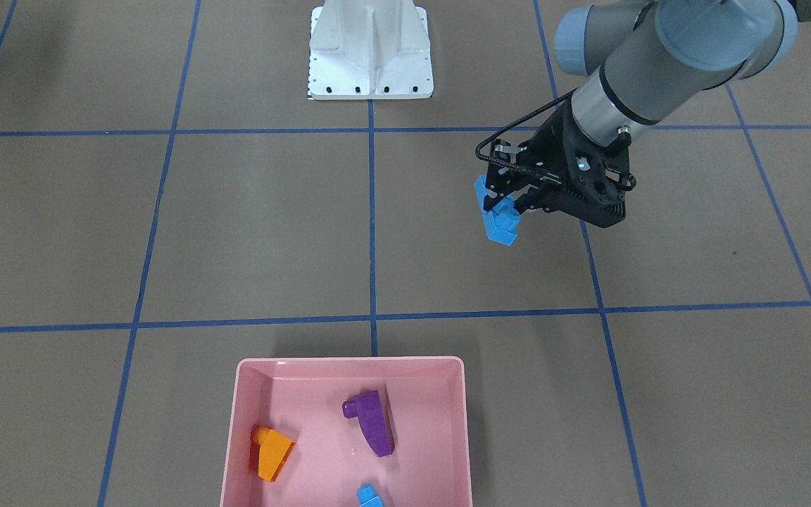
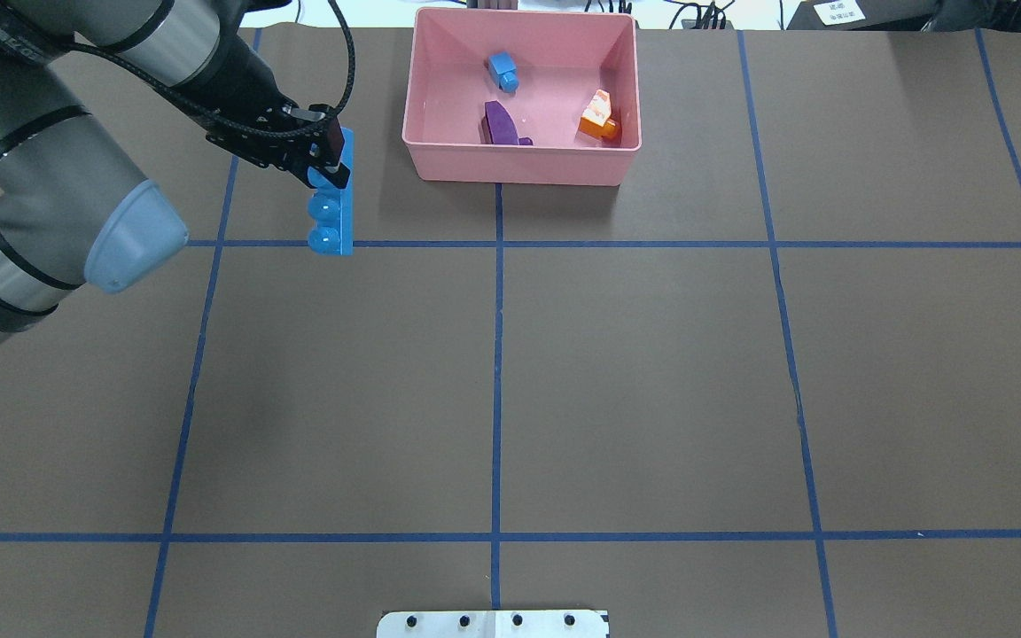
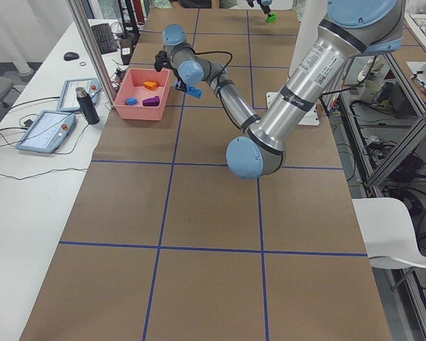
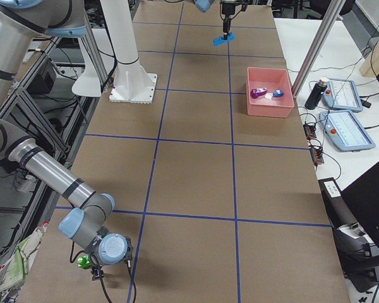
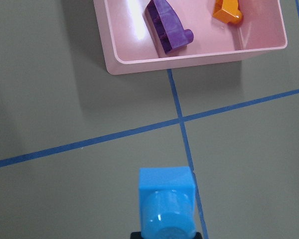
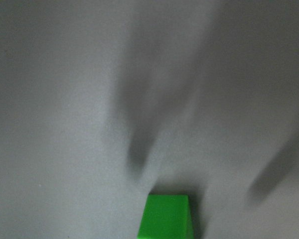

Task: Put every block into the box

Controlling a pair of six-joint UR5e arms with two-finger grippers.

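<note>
1. The left gripper (image 2: 324,167) is clamped on one end of the long light-blue brick (image 2: 331,221), which hangs below it. I take it to be lifted for carrying.
2. The box (image 2: 519,174) sits about midway along the table's far edge. The purple brick (image 2: 500,124), orange brick (image 2: 599,117) and small light-blue brick (image 2: 503,71) already lie inside, with bare floor between them.
3. Only open table lies between the held brick and the box wall, though the dangling end must clear the rim.
4. The green brick (image 6: 164,216) shows at the right wrist camera's lower edge, far from the box. I cannot tell whether the right gripper (image 4: 91,265) grips it.
</note>
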